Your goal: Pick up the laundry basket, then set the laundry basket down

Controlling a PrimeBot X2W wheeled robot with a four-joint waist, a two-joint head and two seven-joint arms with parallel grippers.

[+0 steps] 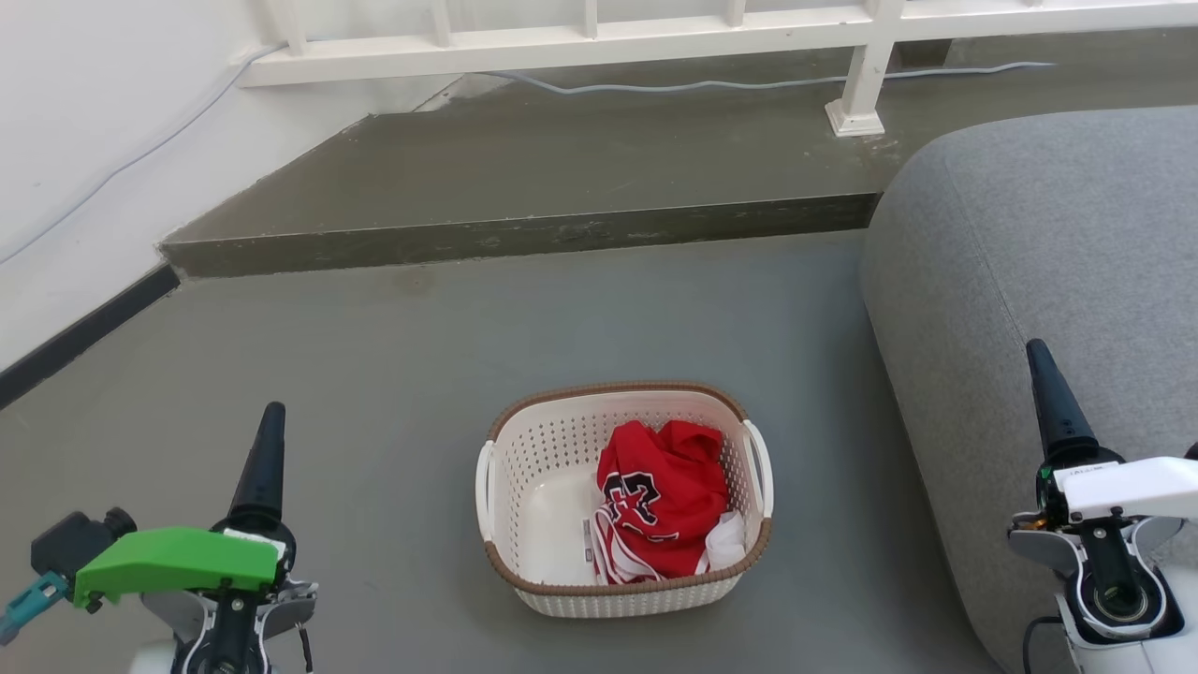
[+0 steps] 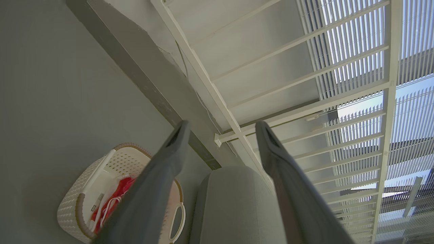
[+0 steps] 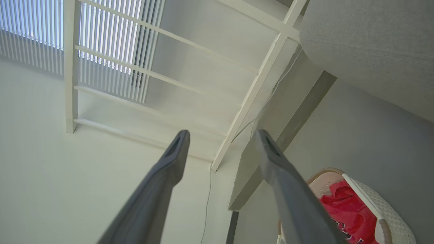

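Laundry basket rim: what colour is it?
Brown woven-look rim on the cream perforated plastic laundry basket; clearest in head view.

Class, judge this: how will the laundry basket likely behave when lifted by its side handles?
The laundry basket probably stays stiff: moulded perforated plastic. Likely light, holding mainly a red garment. That garment lies toward the right side, so it may tip slightly.

Left pincer [image 1: 270, 421]: lower left of head view, fingers pointing up; wrist view shows tips spread wide. Green cover [image 1: 178, 560] on left wrist. Right pincer [image 1: 1037, 360]: lower right, fingers pointing up, tips equally spread. White housing [image 1: 1137, 489] on right wrist.
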